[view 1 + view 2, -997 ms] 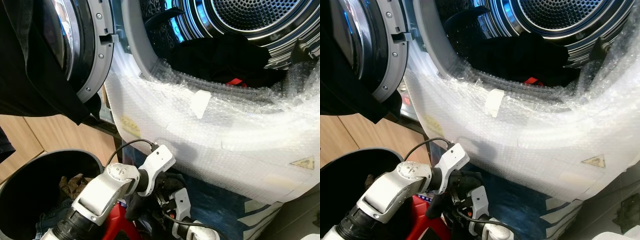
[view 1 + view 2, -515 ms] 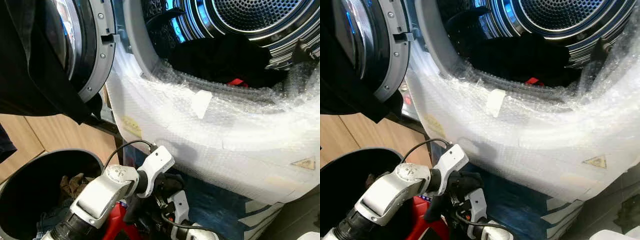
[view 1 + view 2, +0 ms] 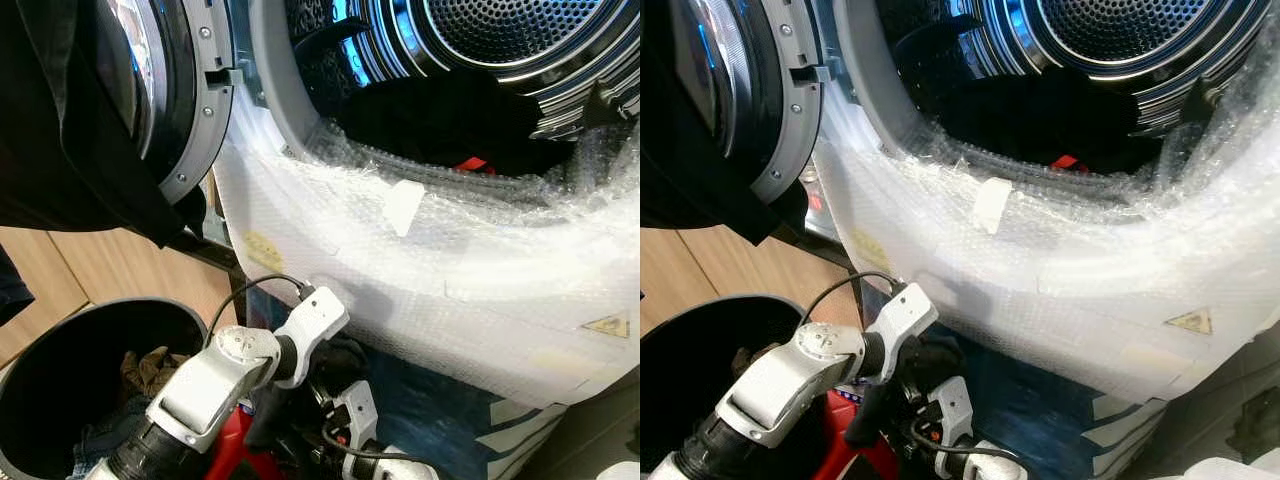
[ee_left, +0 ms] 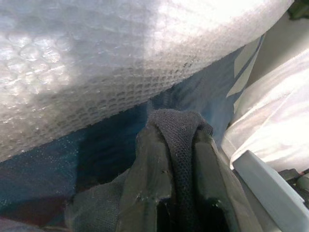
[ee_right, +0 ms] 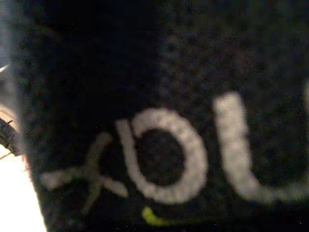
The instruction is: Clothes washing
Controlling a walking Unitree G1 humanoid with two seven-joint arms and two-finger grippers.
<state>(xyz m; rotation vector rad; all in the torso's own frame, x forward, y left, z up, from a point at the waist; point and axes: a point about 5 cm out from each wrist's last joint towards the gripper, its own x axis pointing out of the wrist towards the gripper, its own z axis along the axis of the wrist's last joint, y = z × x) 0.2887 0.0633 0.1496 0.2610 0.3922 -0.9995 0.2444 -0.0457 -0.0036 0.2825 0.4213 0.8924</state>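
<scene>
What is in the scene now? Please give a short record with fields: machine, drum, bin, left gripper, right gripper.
machine: washer, front wrapped in bubble wrap, door swung open to the robot's left
drum: dark clothes lie inside, with a small red bit showing
bin: black bin on the floor at the lower left, some clothes in it
left gripper: low in front of the washer, fingers shut on a dark cloth
right gripper: its camera faces a dark fabric with pale letters; fingers cannot be judged
</scene>
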